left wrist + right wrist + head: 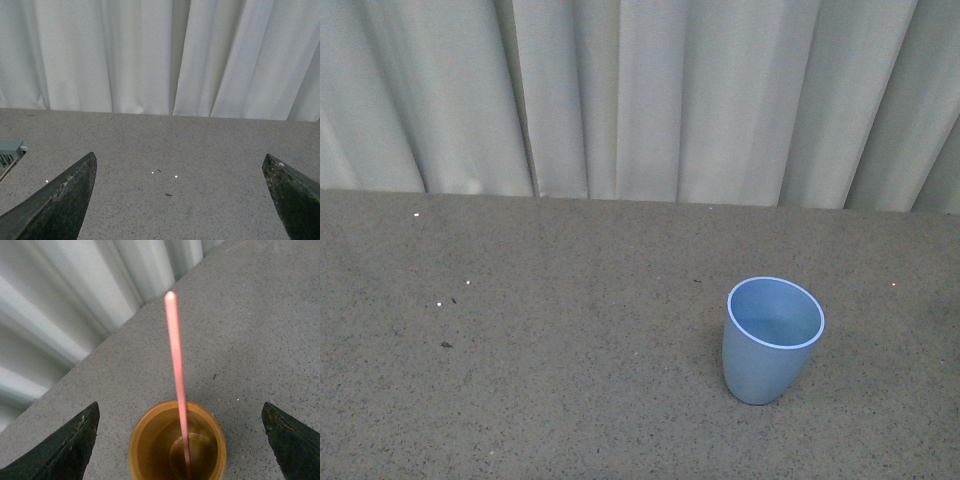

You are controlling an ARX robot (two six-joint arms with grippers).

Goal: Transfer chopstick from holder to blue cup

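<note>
The light blue cup [772, 340] stands empty on the grey table, right of centre in the front view, leaning slightly. Neither arm shows there. In the right wrist view, an orange-brown round holder [177, 445] sits on the table with one salmon-pink chopstick [175, 365] standing in it, its tip leaning toward the curtain. My right gripper [180, 415] is open, its dark fingers wide apart on either side of the holder and not touching it or the stick. My left gripper [180, 172] is open over bare table, holding nothing.
A white pleated curtain [640, 90] closes off the back of the table. The corner of a grey-green box [9, 152] shows at the edge of the left wrist view. Small white specks [453, 295] and dark crumbs lie on the speckled tabletop.
</note>
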